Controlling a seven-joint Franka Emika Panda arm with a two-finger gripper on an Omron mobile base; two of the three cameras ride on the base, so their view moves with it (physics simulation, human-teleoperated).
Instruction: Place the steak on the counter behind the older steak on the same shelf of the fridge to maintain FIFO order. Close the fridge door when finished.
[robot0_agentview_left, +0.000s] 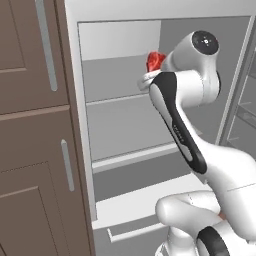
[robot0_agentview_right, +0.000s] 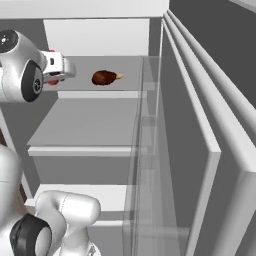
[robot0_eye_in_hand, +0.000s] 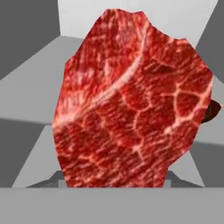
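The steak (robot0_eye_in_hand: 131, 109), bright red with pale streaks, sits right in front of the hand camera, and its edge peeks out past the arm (robot0_agentview_left: 155, 61). My gripper (robot0_agentview_right: 64, 69) is shut on it, its fingertips hidden behind the meat. The hand is inside the open fridge (robot0_agentview_left: 75, 100), just above the left part of the upper shelf (robot0_agentview_right: 125, 67). The fridge door (robot0_agentview_right: 215, 150) stands open on the right, its inner bins facing me. The older steak and the counter are out of view.
A dark brown drumstick-like piece of food (robot0_agentview_right: 105, 77) lies on the same upper shelf, to the right of the hand. A bare middle shelf (robot0_agentview_right: 90, 125) lies below. Brown cabinet doors (robot0_agentview_left: 30, 125) flank the fridge on the left.
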